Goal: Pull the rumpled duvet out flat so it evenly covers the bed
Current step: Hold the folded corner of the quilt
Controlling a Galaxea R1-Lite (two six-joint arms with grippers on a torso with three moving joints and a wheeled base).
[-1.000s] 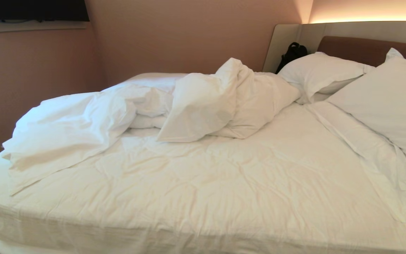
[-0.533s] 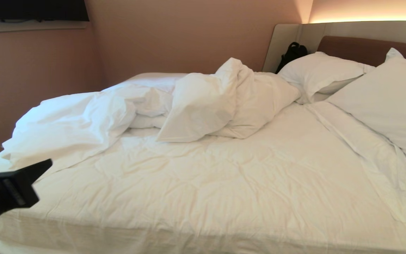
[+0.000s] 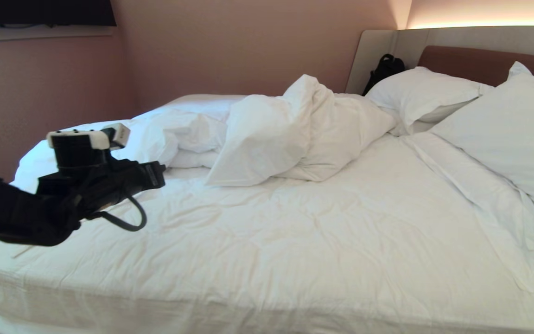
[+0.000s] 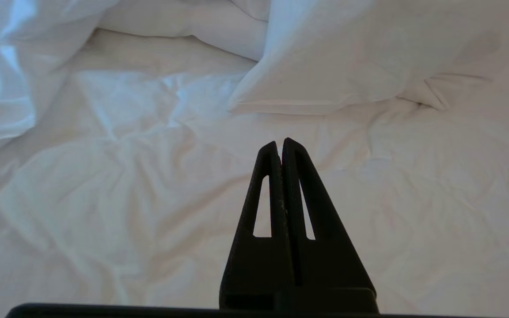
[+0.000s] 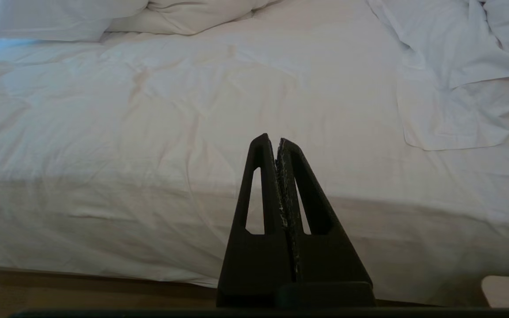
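The left pincer (image 3: 158,174) hangs over the bed's (image 3: 248,297) left part, its jaws pressed together on nothing, tips pointing across the bed toward the far wall. Just beyond those tips, and a little to the right of them, lies the duvet's (image 3: 267,139) folded-back heap: a puffy ridge whose long axis runs crosswise, from the left edge toward the pillows (image 3: 424,95). This arm is clearly the nearer one; the right pincer (image 5: 277,140), likewise closed and empty, waits low at the near side, aimed at the bed's flank. I'd judge the jaws must part before any fold can be taken (nothing is gripped yet). In front of the heap the bedding lies fairly flat, lightly creased. Behind stand a padded headboard (image 3: 480,65), a dark bag (image 3: 384,69) and pinkish walls (image 3: 230,46).
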